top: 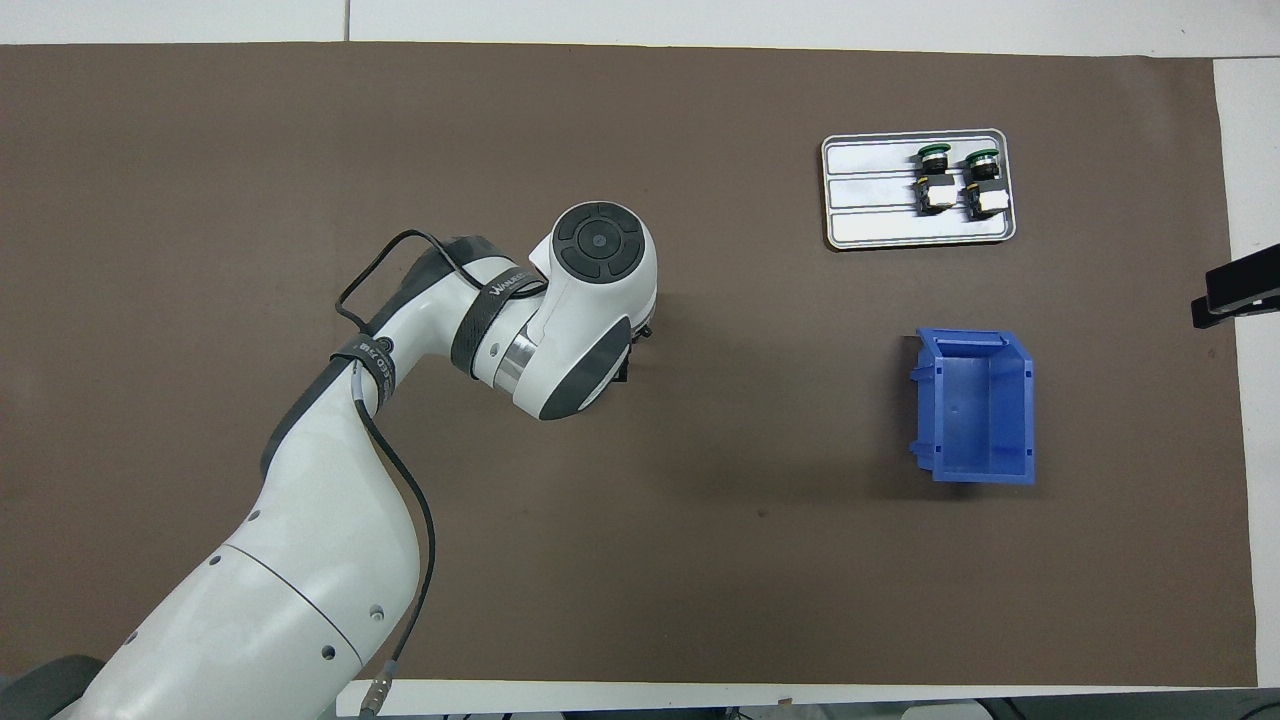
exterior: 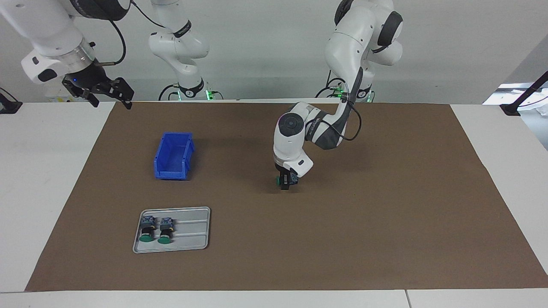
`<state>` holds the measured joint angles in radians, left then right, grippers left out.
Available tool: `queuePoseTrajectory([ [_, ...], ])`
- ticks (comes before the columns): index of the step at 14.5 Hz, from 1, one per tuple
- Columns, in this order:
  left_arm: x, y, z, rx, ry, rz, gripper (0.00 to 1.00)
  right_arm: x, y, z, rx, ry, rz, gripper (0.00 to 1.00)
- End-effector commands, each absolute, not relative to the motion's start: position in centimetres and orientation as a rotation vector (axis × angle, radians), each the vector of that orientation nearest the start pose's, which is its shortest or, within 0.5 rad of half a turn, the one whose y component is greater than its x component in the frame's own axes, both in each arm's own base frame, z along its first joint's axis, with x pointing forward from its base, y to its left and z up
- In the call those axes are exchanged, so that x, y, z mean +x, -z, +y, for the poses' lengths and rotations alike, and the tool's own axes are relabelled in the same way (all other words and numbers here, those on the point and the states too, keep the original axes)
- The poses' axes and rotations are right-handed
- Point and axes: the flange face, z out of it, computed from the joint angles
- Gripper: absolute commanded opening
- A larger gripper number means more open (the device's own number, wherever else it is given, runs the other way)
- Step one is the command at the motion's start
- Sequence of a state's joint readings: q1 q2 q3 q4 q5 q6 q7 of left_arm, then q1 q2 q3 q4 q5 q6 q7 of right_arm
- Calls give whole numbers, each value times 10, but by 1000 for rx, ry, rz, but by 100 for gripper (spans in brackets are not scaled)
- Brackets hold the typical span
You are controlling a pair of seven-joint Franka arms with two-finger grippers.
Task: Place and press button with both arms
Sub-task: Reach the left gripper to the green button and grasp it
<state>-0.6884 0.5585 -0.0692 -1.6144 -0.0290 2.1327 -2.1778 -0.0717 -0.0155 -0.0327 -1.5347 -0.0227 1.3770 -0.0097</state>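
My left gripper (exterior: pixel 286 181) is closing on a button (exterior: pixel 279 181) with a green cap, which is on its side down at the brown mat (exterior: pixel 385 205) at mid-table. I cannot tell whether it touches the mat. In the overhead view the wrist (top: pixel 590 300) hides the button, and only a black edge of the left gripper (top: pixel 632 350) shows. Two more buttons (exterior: pixel 147 230) (exterior: pixel 165 230) lie side by side in a grey tray (exterior: pixel 192 233); the buttons (top: pixel 932 178) (top: pixel 980 180) and the tray (top: pixel 870 205) also show in the overhead view. My right gripper (exterior: pixel 109 95) is open and waits raised over the mat's corner.
A blue open bin (exterior: pixel 173 156) stands on the mat, nearer to the robots than the tray, toward the right arm's end; it also shows in the overhead view (top: pixel 975 405). White table (exterior: pixel 43 179) borders the mat.
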Motion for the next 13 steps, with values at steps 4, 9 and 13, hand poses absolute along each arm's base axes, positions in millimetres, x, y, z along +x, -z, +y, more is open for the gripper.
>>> queuePoseTrajectory([
  [4,504,-299,-472,-2333,-78,-2078,26,520,-634,-59,-3144,-217,132,98],
  [9,513,-316,-464,-2348,-51,-2095,14,520,-634,-59,-3144,-217,132,98],
  [13,515,-338,-459,-2391,-43,-2079,11,520,-634,-59,-3144,-217,129,98],
])
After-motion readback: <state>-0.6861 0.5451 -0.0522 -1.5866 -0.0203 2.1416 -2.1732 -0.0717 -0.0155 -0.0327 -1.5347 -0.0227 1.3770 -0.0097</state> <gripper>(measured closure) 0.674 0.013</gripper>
